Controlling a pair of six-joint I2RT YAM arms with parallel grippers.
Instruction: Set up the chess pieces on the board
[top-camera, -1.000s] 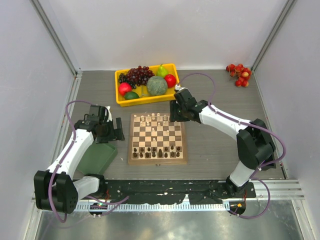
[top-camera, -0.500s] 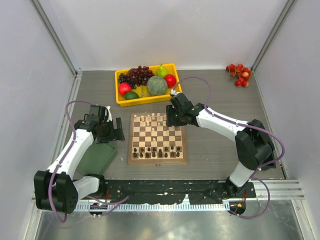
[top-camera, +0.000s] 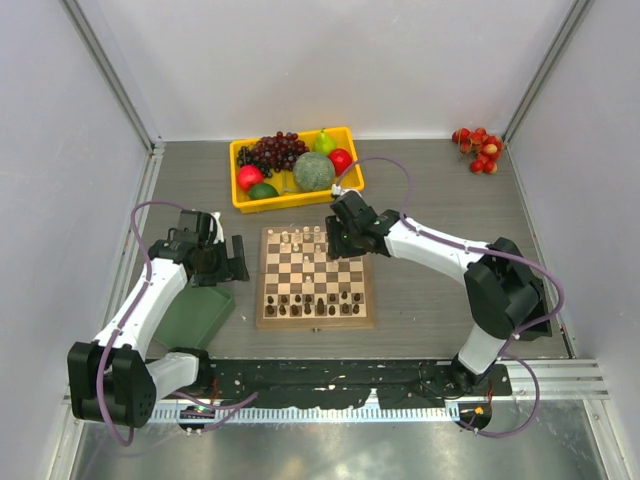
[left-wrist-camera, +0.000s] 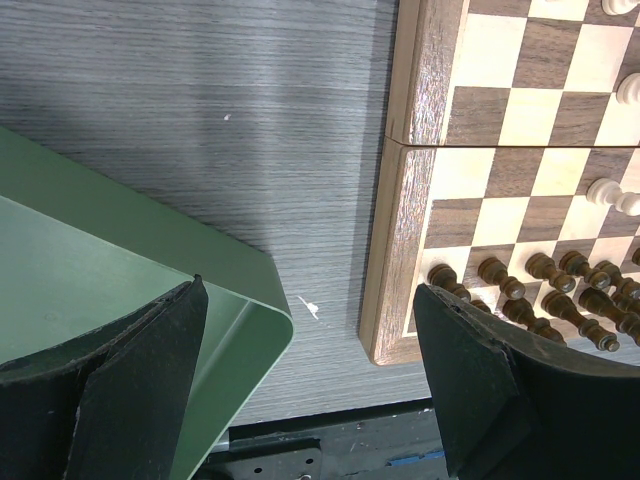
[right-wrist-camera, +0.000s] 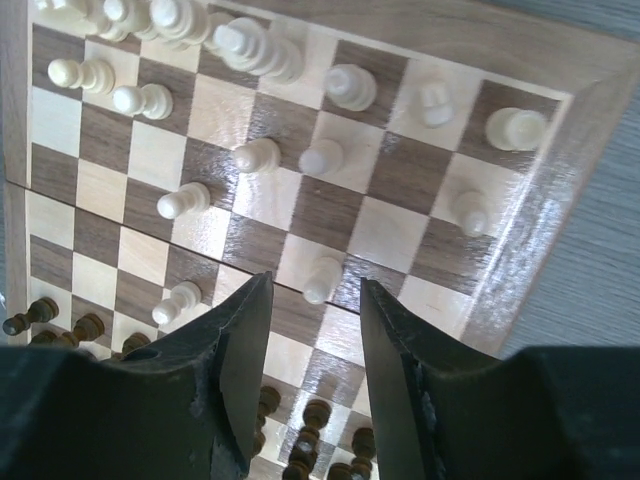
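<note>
The board (top-camera: 315, 323) lies mid-table with pale chess pieces (top-camera: 305, 238) along its far side and dark ones (top-camera: 315, 302) along its near side. My right gripper (top-camera: 336, 236) hangs over the far right squares. In the right wrist view it (right-wrist-camera: 315, 290) is open and holds nothing. A pale pawn (right-wrist-camera: 322, 280) stands just beyond the fingertips, in line with the gap. Other pale pieces (right-wrist-camera: 250, 45) crowd the far rows. My left gripper (top-camera: 238, 260) is wide open (left-wrist-camera: 310, 300) over bare table, between the board's rim (left-wrist-camera: 400, 230) and a green tray (left-wrist-camera: 120, 260).
A yellow tray (top-camera: 290, 201) of fruit with dark grapes (top-camera: 278, 150) stands just behind the board. The green flat tray (top-camera: 195, 315) lies left of the board. A cluster of red fruit (top-camera: 478, 148) sits at the back right corner.
My right gripper has moved left, further over the board's far rows, and its jaws have narrowed a little. The left arm has not moved.
</note>
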